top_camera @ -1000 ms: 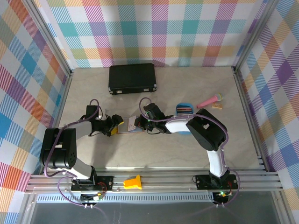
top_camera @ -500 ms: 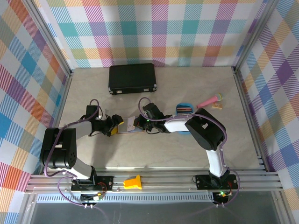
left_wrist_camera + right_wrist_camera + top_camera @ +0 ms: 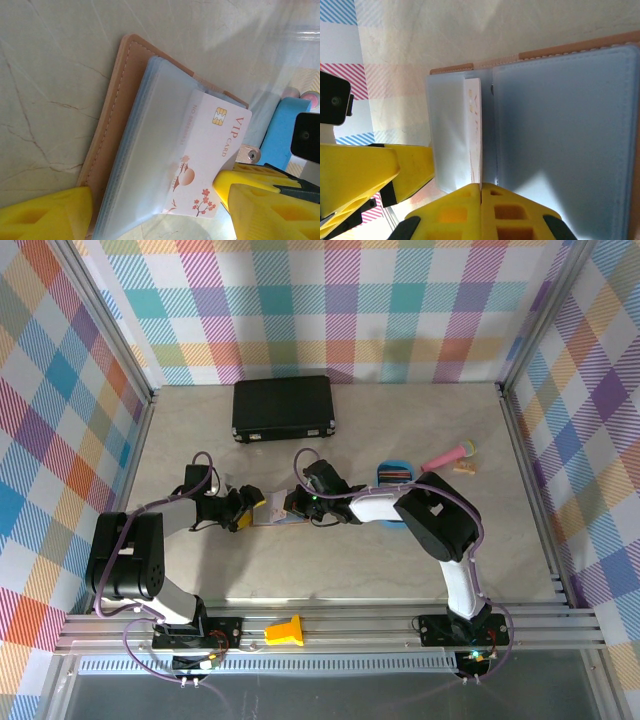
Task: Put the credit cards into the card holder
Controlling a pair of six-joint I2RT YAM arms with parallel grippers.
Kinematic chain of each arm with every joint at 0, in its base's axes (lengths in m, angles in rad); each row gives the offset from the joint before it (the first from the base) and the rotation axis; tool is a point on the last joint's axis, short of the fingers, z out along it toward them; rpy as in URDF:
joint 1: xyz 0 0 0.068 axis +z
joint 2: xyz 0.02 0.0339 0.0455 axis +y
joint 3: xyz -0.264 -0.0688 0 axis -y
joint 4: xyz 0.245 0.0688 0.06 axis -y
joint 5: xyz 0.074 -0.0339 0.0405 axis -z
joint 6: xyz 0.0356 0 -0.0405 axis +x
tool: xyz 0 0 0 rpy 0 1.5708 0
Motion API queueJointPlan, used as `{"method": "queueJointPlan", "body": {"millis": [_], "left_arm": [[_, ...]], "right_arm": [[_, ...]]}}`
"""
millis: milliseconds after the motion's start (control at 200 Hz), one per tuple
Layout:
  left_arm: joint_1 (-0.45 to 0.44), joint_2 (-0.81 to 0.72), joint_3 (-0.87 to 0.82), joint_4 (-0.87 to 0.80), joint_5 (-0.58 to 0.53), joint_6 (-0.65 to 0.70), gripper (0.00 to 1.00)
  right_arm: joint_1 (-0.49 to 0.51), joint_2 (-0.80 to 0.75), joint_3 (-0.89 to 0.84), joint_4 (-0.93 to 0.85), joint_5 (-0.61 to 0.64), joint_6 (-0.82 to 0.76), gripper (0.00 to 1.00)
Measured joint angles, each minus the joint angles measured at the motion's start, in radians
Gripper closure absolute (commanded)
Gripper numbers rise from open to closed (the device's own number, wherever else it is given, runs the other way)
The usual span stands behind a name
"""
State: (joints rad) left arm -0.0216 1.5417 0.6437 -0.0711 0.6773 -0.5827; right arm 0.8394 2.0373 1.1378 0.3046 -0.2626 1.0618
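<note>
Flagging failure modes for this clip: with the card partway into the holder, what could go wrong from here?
1. The VIP card sits only partly in the clear pocket, with its chip side outside. A further push from the shut right pincer could jam it or buckle the pocket.
2. The left pincer stands open around the card holder, not clamping it, so the holder may slide.
3. The pincers are close together and could bump.

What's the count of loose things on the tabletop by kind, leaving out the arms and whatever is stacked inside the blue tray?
black case: 1
card holder: 1
VIP card, partly in the holder's pocket: 1
blue tray: 1
pink toy microphone: 1
small tan piece: 1
Total: 6
</note>
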Motion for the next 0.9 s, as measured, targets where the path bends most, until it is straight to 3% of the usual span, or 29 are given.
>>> {"method": "queueJointPlan", "body": {"millis": [725, 895], "left_arm": [[-0.002, 0.002, 0.001, 0.002, 0.002, 0.000, 0.28], [-0.002, 0.002, 0.001, 0.002, 0.002, 0.000, 0.28]], "right_arm": [[0.006, 0.063, 0.100, -0.041, -0.010, -0.003, 0.98], [0.007, 0.064, 0.104, -0.049, -0.007, -0.009, 0.93]]}}
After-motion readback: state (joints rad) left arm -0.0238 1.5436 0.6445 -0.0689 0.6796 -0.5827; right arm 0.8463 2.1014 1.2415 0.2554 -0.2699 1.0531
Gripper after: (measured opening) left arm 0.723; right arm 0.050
